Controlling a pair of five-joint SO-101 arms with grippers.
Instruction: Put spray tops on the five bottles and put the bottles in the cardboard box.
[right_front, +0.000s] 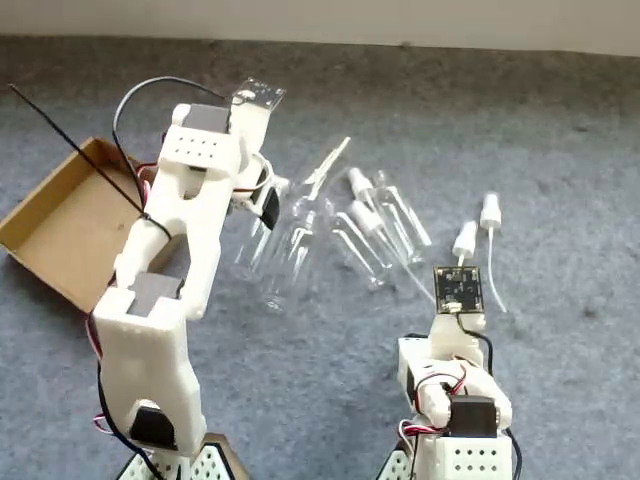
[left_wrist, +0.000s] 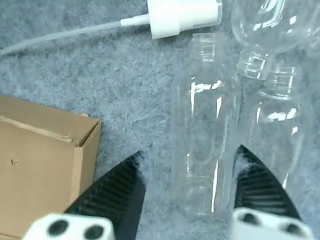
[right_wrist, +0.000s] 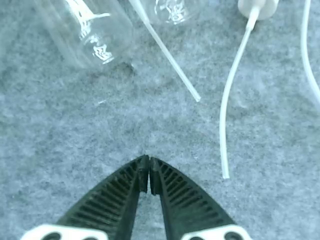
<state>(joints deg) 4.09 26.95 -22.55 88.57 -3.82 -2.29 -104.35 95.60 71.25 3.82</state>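
Observation:
My left gripper (left_wrist: 189, 154) is open low over the carpet, its jaws either side of a clear capless bottle (left_wrist: 205, 125) lying flat. Two more capless bottles (left_wrist: 280, 120) (left_wrist: 265, 20) lie right beside it. A white spray top (left_wrist: 185, 17) with a long tube rests past the bottle's neck. The cardboard box (left_wrist: 40, 165) stands close beside that gripper; from above the box (right_front: 70, 220) is open at the left. My right gripper (right_wrist: 149, 175) is shut on nothing, short of a bottle base (right_wrist: 85, 30) and a spray top (right_wrist: 257, 7) with its tube.
From above, several clear bottles (right_front: 360, 240) lie in a cluster mid-table, with two loose spray tops (right_front: 465, 240) (right_front: 490, 210) to their right. The left arm (right_front: 190, 250) stretches between box and bottles. The right arm (right_front: 455, 390) sits near the front edge on grey carpet (right_front: 560, 150).

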